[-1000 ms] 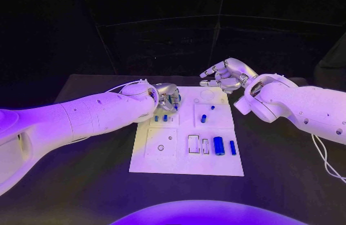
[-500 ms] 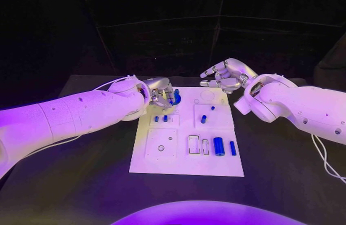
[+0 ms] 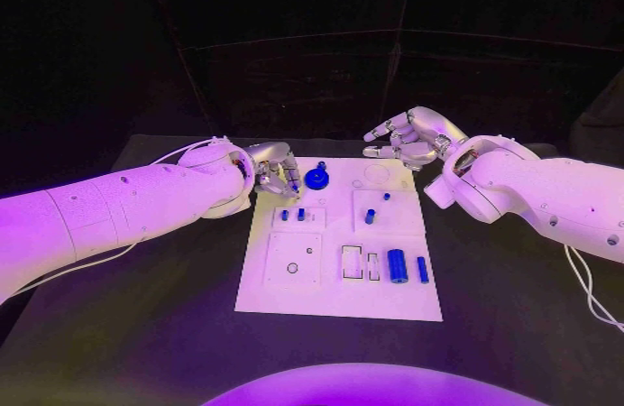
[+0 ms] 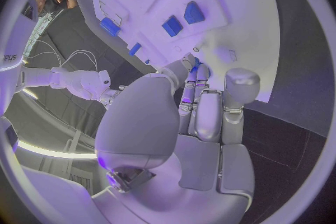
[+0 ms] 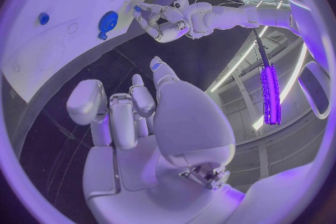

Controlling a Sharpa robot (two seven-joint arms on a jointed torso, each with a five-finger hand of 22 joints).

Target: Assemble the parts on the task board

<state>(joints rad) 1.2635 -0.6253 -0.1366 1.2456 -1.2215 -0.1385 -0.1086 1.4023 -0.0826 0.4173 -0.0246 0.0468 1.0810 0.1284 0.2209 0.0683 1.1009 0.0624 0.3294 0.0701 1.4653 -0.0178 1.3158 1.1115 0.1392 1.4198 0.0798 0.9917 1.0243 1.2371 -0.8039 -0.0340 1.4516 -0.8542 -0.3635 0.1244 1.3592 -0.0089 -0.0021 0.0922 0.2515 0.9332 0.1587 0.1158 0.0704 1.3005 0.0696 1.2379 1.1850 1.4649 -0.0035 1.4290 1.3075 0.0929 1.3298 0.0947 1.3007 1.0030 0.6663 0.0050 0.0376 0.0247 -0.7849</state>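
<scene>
step: moving small blue part over task board (image 3: 390,309) | left hand (image 3: 274,177) beside gear, grip unclear | right hand (image 3: 409,138) open, empty | next: probably set small blue part down

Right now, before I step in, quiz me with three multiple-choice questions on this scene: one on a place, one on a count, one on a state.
1. Where is the round blue part?
A. On the far left part of the task board, beside the left hand
B. At the board's near right corner
C. Off the board, on the black table

2. How many small blue pegs stand side by side just nearer than that round part?
A. Two
B. Four
C. Six

3. What does the right hand hold?
A. A blue part
B. A cable
C. Nothing

Answers:
1 A: the round blue part lies on the task board by the left hand.
2 A: a pair of small blue pegs shows there.
3 C: the right hand hovers at the far edge, fingers apart.
</scene>
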